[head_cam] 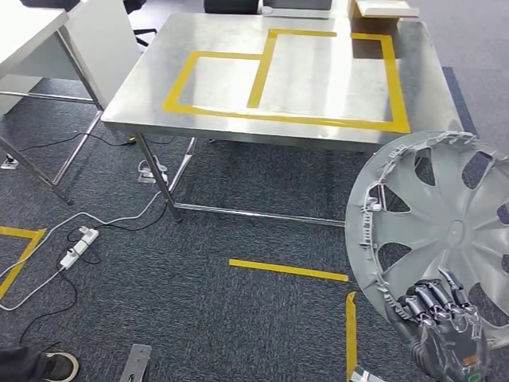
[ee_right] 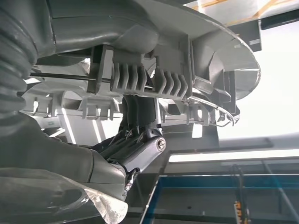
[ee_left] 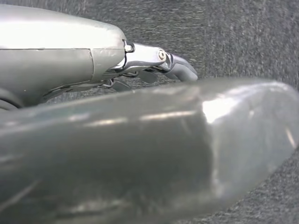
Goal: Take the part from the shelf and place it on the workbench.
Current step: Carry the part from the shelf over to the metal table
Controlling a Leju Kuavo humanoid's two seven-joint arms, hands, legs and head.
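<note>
- One part, a silver wheel cover [head_cam: 444, 223], clamped at its lower rim by right hand [head_cam: 447, 322], held off the workbench [head_cam: 150, 87] near its front right corner.
- Left hand [ee_left: 148, 60]: fingers extended, holding nothing.
- No legible writing.

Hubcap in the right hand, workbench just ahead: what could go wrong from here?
The right hand holds the hubcap only at its lower rim, with most of the disc above the fingers, so it might tip or slip. The hubcap sits above the workbench top and could hit the edge if lowered too soon. Cables on the floor might catch a foot.
</note>
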